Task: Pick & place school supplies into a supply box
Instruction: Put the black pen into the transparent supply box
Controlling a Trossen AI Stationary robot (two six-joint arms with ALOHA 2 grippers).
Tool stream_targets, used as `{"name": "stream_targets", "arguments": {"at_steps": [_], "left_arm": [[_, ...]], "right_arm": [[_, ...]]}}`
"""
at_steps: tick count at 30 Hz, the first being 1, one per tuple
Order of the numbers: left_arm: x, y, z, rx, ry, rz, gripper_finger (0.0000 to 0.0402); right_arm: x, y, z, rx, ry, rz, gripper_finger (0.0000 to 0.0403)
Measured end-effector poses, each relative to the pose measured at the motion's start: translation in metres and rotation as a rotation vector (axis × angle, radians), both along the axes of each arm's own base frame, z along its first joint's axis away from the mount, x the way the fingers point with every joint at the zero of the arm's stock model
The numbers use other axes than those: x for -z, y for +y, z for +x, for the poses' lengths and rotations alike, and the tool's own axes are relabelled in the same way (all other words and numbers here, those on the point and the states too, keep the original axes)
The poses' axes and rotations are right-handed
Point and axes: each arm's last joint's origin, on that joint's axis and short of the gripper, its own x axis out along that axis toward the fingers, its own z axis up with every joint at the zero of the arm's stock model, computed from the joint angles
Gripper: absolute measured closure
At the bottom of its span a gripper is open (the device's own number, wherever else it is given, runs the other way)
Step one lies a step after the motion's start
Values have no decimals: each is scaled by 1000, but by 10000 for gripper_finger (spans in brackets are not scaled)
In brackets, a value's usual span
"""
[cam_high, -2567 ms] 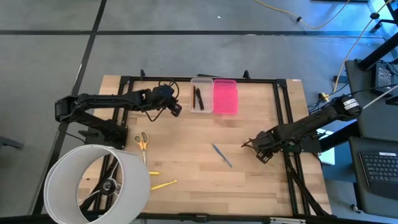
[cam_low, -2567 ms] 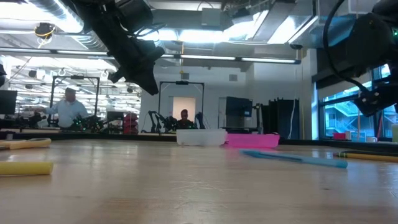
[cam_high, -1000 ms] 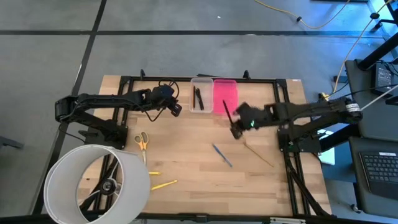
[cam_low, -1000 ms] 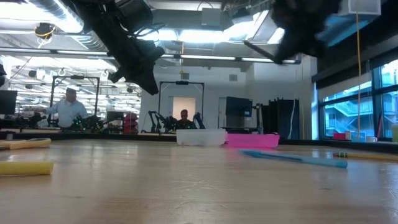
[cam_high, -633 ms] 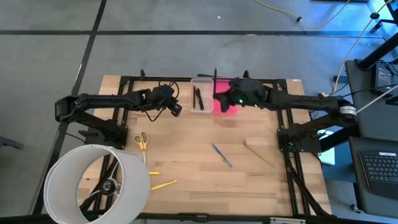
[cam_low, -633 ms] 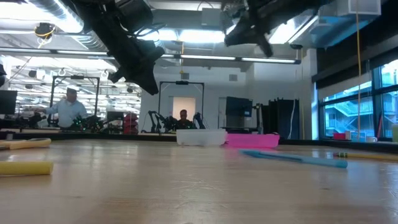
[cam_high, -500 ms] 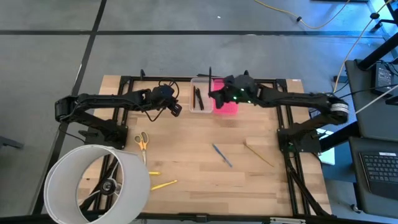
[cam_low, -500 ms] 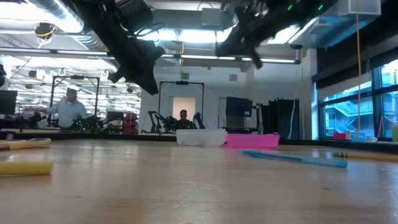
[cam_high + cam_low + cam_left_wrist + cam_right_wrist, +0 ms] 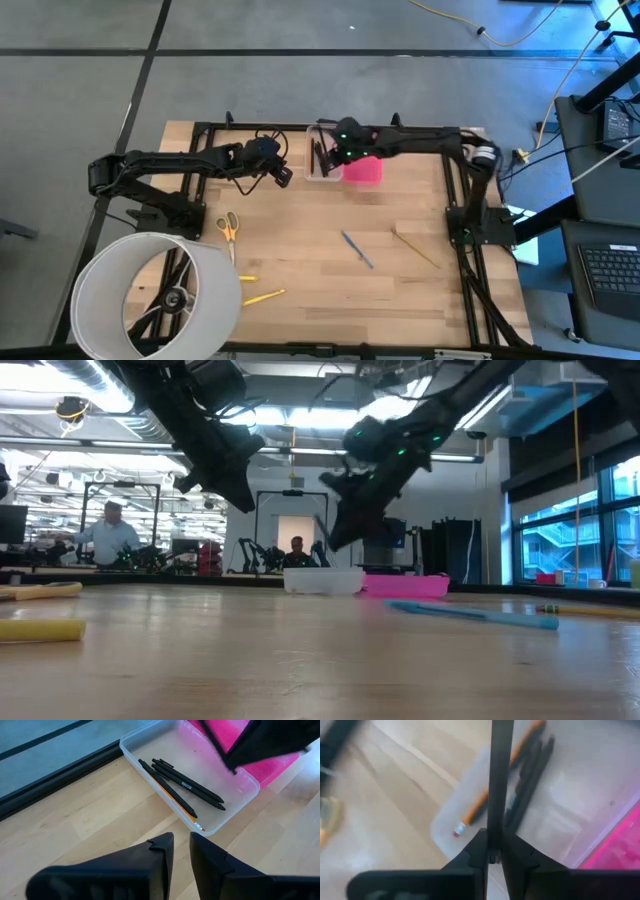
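Right gripper (image 9: 492,854) clamped on slim black pen (image 9: 500,780), poised over clear plastic box (image 9: 323,152) beside pink lid (image 9: 363,168), ready to drop.

The wooden table (image 9: 300,260) stood on a grey floor (image 9: 260,90) crossed by dark lines, a keyboard (image 9: 610,275) on a desk to one side. Beyond it, ceiling lights (image 9: 300,453) lit an open workshop, where a person (image 9: 108,535) stood at a bench and tall windows (image 9: 555,535) showed blue daylight.
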Motion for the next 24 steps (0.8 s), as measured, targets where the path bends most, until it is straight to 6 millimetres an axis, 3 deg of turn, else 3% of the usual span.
{"name": "stream_targets", "arguments": {"at_steps": [10,24], "left_arm": [[0,0,0,0,-1,0,346],[0,0,0,1,0,0,346]], "right_arm": [[19,-16,20,45,260,120,361],[34,-17,21,48,329,162,361]]}}
